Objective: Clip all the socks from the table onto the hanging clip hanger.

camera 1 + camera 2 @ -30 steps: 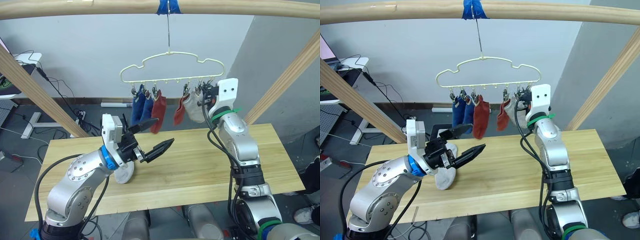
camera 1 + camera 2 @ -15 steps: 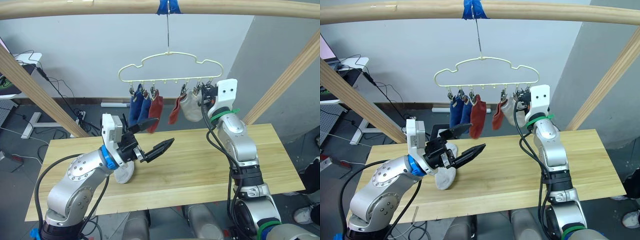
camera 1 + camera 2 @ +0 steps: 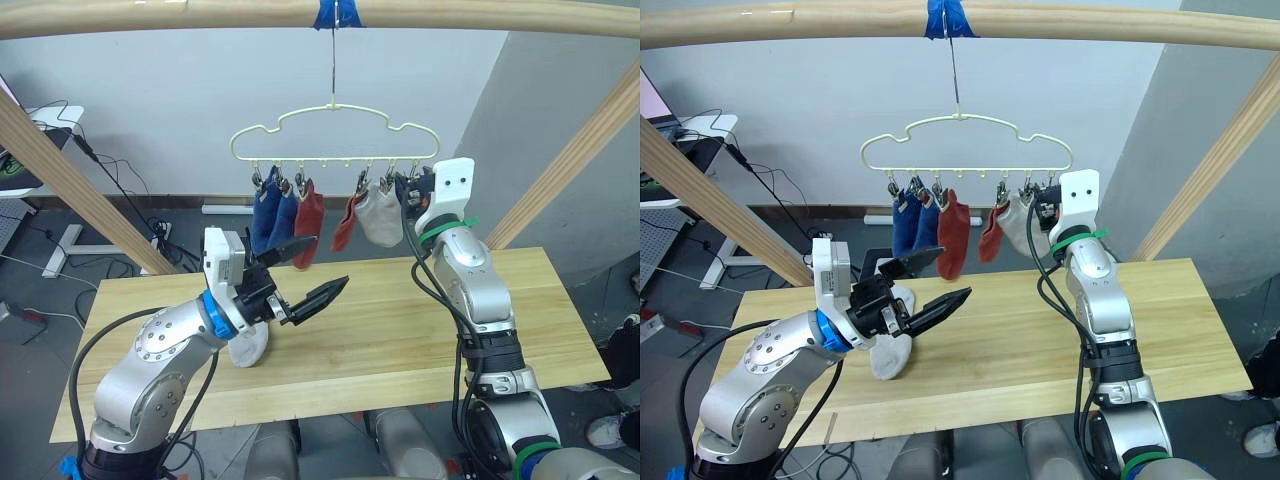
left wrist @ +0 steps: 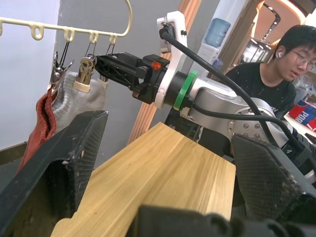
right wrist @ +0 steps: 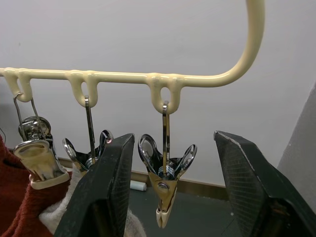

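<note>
The pale yellow clip hanger (image 3: pixel 333 135) hangs from the top pole by its hook. Clipped to it are two blue socks (image 3: pixel 268 213), two rust red socks (image 3: pixel 309 208) and one light grey sock (image 3: pixel 381 218). Another grey sock (image 3: pixel 248 345) lies on the table (image 3: pixel 400 340), partly hidden under my left forearm. My left gripper (image 3: pixel 330 262) hovers open above the table with nothing between its fingers. My right gripper (image 5: pixel 173 138) is raised at the hanger's right end, open, its fingers (image 5: pixel 106 192) on either side of an empty end clip (image 5: pixel 165 192).
Round wooden frame poles run across the top (image 3: pixel 200 14) and slant down at both sides (image 3: pixel 70 185), the right one (image 3: pixel 580 150) close behind my right arm. A person (image 4: pixel 269 64) sits beyond the table's right end. Cables and a desk (image 3: pixel 50 120) are at the far left.
The hanger and its clipped socks have swung a little to the left. Both arms stay where they were.
</note>
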